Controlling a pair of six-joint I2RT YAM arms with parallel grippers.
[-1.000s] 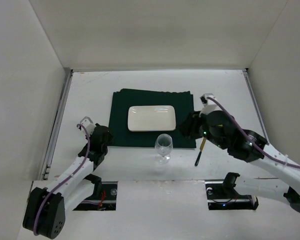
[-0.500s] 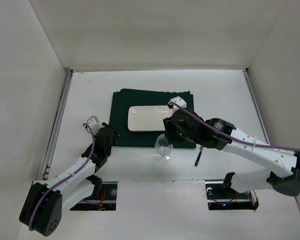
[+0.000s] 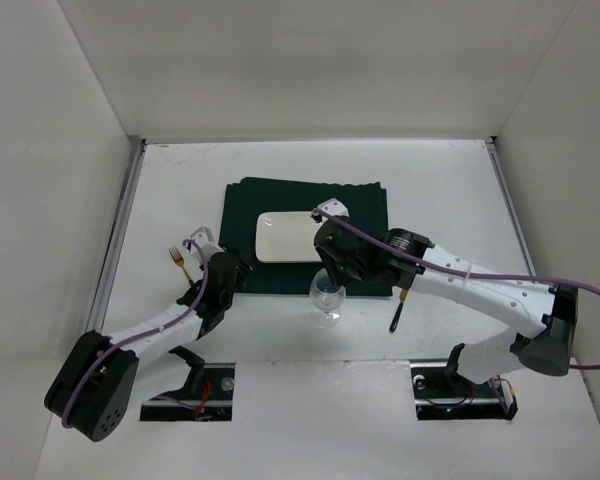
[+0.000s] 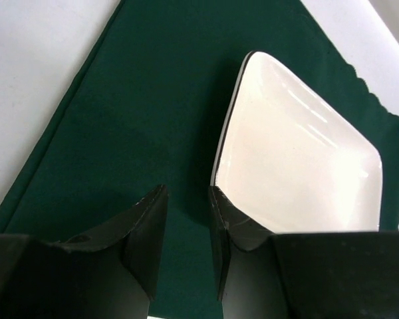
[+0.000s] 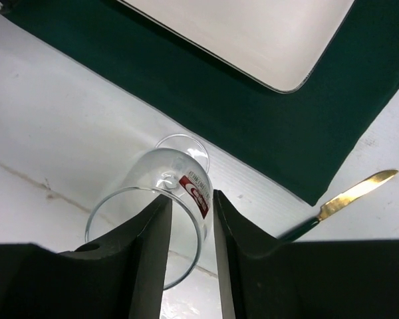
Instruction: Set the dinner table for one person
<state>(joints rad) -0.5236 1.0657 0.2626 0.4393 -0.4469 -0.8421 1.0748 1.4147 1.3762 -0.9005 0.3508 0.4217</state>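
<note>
Hiding part of the wine glass (image 3: 327,296), the right pincer (image 3: 332,272) hovers above.

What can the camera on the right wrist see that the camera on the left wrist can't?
Only the right wrist view shows the wine glass, standing on the white dinner table just below the right gripper, and the gold-bladed knife lying beside the placemat's corner. Only the left wrist view shows the left gripper up close, its fingers slightly apart over the cloth with nothing between them. Both show the green placemat and the white plate on it.
</note>
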